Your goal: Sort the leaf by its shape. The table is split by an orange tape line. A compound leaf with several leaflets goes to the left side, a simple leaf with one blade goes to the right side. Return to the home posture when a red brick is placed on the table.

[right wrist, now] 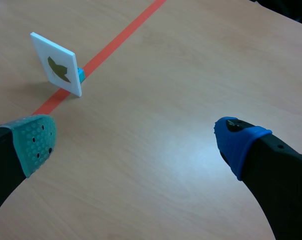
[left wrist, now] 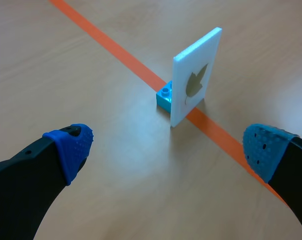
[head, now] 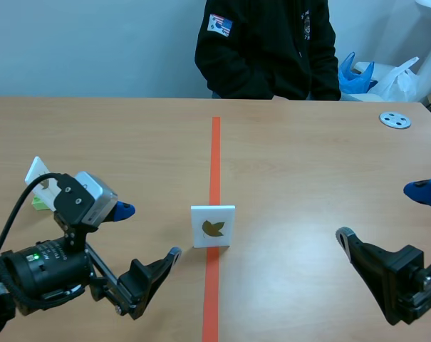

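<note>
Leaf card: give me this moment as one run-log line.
leaf card: upright on tape line, ungripped | blue brick: at card's base | left gripper: open, short of card | right gripper: open, away from card

- Wide bench (head: 308, 185) of pale wood with a fine grain, running away to a straight far edge.
- Orange tape line (head: 215, 157) down its middle, from near to far.
- Soft whitish sheen of reflected light on the wood, clearest in the two wrist views.
- Plain pale blue-grey wall (head: 94, 43) behind the far edge, evenly lit.
- Person in a black jacket (head: 268, 50) across the far edge, with a small coloured patch on one sleeve.
- Blue plastic bag (head: 354, 75) and white plastic bag (head: 397, 82) side by side beyond the far right corner.
- Small round grey disc (head: 395, 120) with holes, flat on the bench near that corner.
</note>
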You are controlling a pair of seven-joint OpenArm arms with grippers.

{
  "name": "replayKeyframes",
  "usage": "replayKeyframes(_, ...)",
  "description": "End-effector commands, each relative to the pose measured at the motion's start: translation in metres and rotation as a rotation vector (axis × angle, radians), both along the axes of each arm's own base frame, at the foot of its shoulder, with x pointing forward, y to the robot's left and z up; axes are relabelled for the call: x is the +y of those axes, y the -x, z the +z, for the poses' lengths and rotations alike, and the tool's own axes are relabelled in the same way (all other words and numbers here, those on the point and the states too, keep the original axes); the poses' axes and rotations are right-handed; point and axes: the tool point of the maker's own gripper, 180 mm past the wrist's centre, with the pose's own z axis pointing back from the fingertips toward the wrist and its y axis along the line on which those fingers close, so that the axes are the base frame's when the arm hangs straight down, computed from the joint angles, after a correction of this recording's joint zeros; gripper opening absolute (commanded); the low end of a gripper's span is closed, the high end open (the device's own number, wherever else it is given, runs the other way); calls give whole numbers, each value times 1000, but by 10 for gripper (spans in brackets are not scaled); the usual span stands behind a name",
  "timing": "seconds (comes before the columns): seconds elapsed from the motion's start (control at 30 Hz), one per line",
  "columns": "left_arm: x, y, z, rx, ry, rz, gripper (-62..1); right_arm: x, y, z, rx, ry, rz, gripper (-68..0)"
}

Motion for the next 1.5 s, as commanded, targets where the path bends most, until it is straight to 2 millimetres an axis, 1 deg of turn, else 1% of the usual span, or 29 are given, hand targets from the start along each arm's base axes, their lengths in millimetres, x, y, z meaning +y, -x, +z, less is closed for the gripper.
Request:
replayKeyframes(0.0, -10, -12, 13, -57, 35, -6, 14, 4, -5, 12, -41, -20, 8, 4)
replayKeyframes(0.13, -21, -28, 3, -49, 30, -17, 14, 4, -5, 12, -41, -20, 8, 4)
replayKeyframes(0.27, -35, -38, -5, -40, 44, -32, 14, 4, -5, 12, -41, -20, 8, 4)
replayKeyframes(0.5, -59, -44, -20, -28, 50, -64, 14, 4, -5, 12, -41, -20, 8, 4)
replayKeyframes(0.63, -73, -45, -23, -24, 65, -76, 14, 4, -5, 12, -41, -20, 8, 4)
replayKeyframes(0.8, -80, -54, -28, -15, 62, -71, 14, 4, -5, 12, -41, -20, 8, 4)
replayKeyframes(0.97, -82, -62, -24, -35, 75, -68, 14, 4, -5, 12, -41, -20, 8, 4)
replayKeyframes(1.0, -82, -63, -23, -35, 76, -71, -9, 4, -5, 12, -41, -20, 8, 4)
replayKeyframes(1.1, -83, -62, -23, -32, 77, -74, -128, 4, -5, 12, -41, -20, 8, 4)
replayKeyframes(1.13, -83, -61, -24, -30, 79, -77, -155, 4, -5, 12, -41, -20, 8, 4)
replayKeyframes(1.23, -84, -61, -24, -30, 79, -81, -192, 4, -5, 12, -41, -20, 8, 4)
replayKeyframes(1.4, -84, -61, -25, -27, 75, -80, -301, 4, -5, 12, -41, -20, 8, 4)
replayKeyframes(1.43, -84, -60, -25, -25, 73, -80, -316, 4, -5, 12, -41, -20, 8, 4)
replayKeyframes(1.47, -84, -60, -25, -25, 72, -80, -316, 4, -5, 12, -41, -20, 8, 4)
